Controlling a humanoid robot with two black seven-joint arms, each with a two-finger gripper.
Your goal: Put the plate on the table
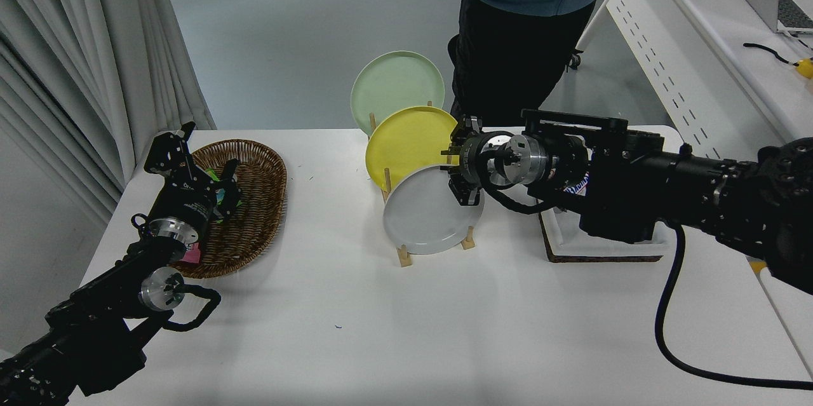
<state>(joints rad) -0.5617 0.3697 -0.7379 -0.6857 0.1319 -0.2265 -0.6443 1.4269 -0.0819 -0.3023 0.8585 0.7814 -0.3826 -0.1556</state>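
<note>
The light-grey plate [427, 212] stands on edge in the front slot of a wooden rack [403, 258] on the white table [381, 330]. A yellow plate [406, 145] and a pale green plate [397, 83] stand behind it. My right gripper [458, 163] comes in from the right at the grey plate's upper right rim. It is open, with one finger [468, 125] by the yellow plate's edge and the other finger [463, 193] over the grey plate's front face. My left arm is parked at the lower left, its gripper [213, 171] over the basket.
A brown wicker basket [254, 215] with small coloured items lies at the left. A white-lined open box sits under my right arm. A person [521, 31] stands at the far side. A white perforated desk [686, 56] is at the right.
</note>
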